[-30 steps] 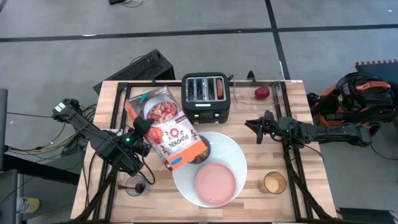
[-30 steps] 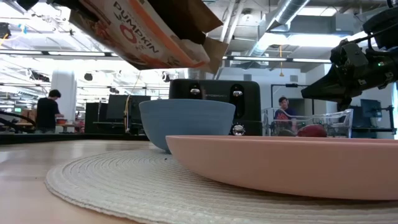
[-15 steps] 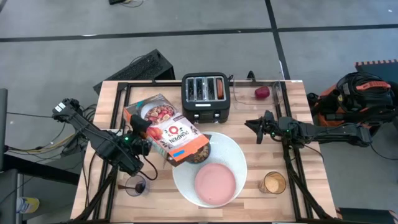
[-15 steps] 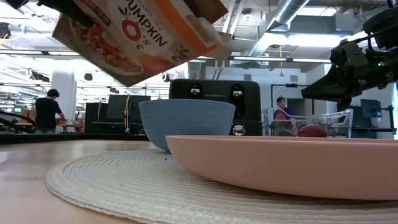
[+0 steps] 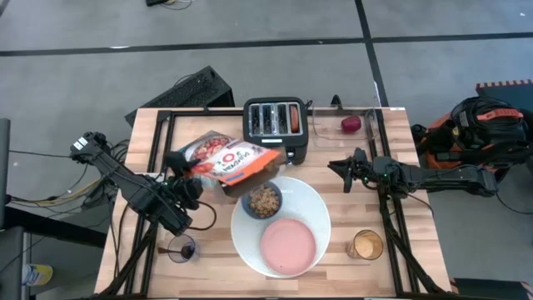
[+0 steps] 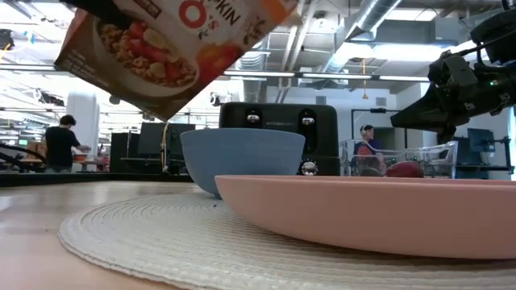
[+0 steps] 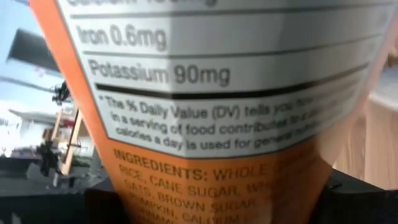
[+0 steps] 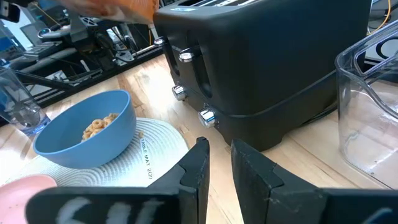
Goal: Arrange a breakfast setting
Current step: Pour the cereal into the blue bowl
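My left gripper (image 5: 193,185) grips an orange cereal box (image 5: 225,161), held in the air left of and beyond the small blue bowl (image 5: 265,201). The bowl holds brown cereal and stands on a large round white woven mat (image 5: 250,242). The small pink plate (image 5: 288,247) stands on the same mat. The red fruit (image 5: 351,124) lies in a clear tub at the far right. A brown piece (image 5: 296,119) sticks out of a slot of the black toaster (image 5: 276,142). My right gripper (image 5: 337,171) waits right of the toaster, its fingers a narrow gap apart, holding nothing. The spoon stands in the glass at the front left. My left gripper pinches the cereal box between its two fingers, near the box's end that points toward the table's left. In the left wrist view the narrow side panel with the ingredients text (image 7: 205,174) narrows between the fingers (image 7: 109,202). The box is lifted clear and tilted, its picture face (image 6: 145,52) showing in the low view.
A clear glass with a dark spoon in it stands near the front left of the table. A glass with something tan in it (image 5: 365,245) stands near the front right. The toaster stands close behind the bowl (image 8: 87,127). People show in the room beyond the table.
My left gripper has turned its wrist. The cereal box, which was tipped with its open end over the blue bowl, has swung up and away. The bowl with its cereal is now uncovered.
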